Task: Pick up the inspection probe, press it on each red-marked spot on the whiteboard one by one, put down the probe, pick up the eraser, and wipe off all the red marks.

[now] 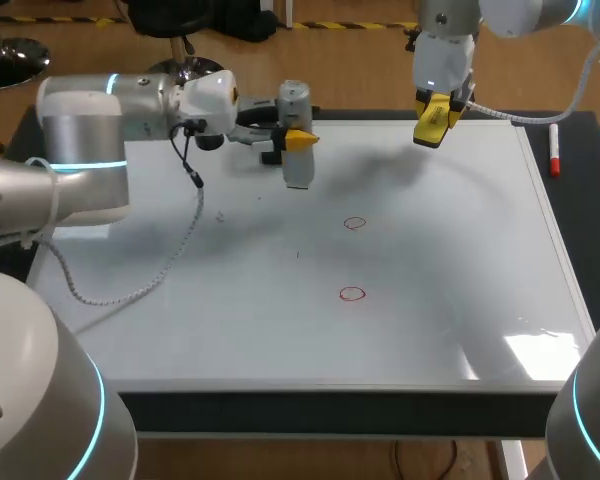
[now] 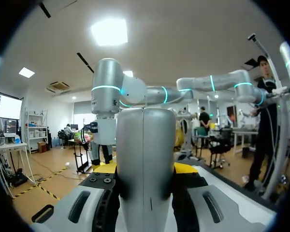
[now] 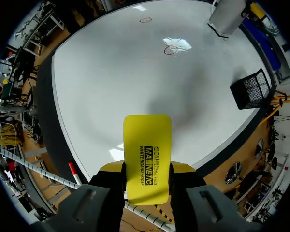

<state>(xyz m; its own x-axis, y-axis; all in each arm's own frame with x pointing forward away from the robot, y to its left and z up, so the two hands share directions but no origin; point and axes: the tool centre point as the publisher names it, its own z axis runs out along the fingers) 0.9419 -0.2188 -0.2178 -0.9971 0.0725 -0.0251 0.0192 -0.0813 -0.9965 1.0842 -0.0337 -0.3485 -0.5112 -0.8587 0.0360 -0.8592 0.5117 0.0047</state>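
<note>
**Head view:** the left gripper [image 1: 298, 140] clamps a smooth silver cylindrical inspection probe [image 1: 297, 170] at the glossy whiteboard's [image 1: 230, 320] far side. Two red rings [image 1: 354, 223] lie nearer.

**Left wrist view:** the probe's rounded barrel is seen close up.

**Right wrist view:** the right gripper [image 3: 147, 169] clasps a flat yellow eraser [image 3: 147, 145] with rounded corners.

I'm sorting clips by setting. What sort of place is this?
Probably a robotics test bench: a whiteboard lies flat on the table with red marks drawn on it, the left claw is shut on a grey probe, and the right claw on a yellow eraser.
</note>
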